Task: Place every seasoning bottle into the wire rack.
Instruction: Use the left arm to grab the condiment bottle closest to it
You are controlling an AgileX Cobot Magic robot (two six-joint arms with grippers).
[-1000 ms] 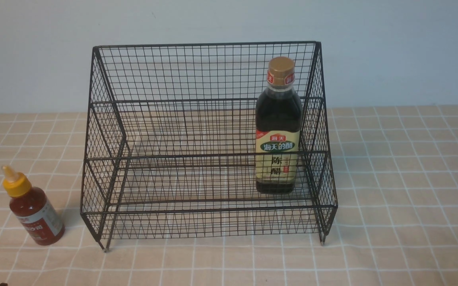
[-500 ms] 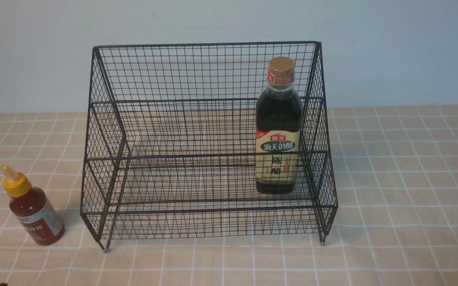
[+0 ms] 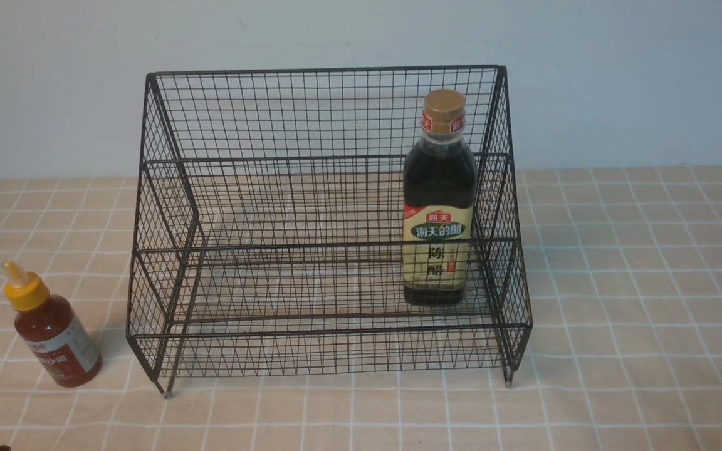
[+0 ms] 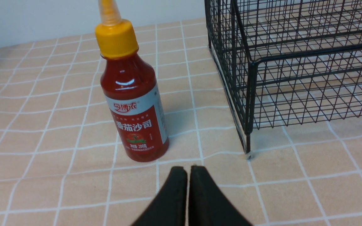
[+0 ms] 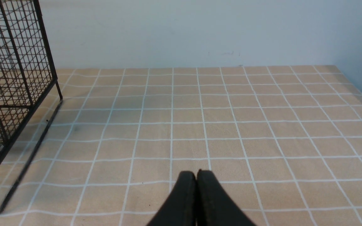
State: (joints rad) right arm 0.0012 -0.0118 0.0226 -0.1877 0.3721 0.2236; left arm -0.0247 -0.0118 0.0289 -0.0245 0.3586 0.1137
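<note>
The black wire rack (image 3: 329,113) stands mid-table. A tall dark seasoning bottle (image 3: 439,200) with a gold cap stands upright on the right side of its lower tier. The small red-sauce bottle (image 3: 54,329) with a yellow nozzle cap stands on the cloth left of the rack; in the left wrist view this bottle (image 4: 132,94) is upright just ahead of my left gripper (image 4: 188,169), which is shut and empty. My right gripper (image 5: 196,174) is shut and empty over bare cloth, with the rack's side (image 5: 14,78) off to one side. Neither gripper shows clearly in the front view.
A beige checked tablecloth (image 3: 637,282) covers the table. A pale wall (image 3: 618,75) runs right behind the rack. The table's far corner (image 5: 341,70) appears in the right wrist view.
</note>
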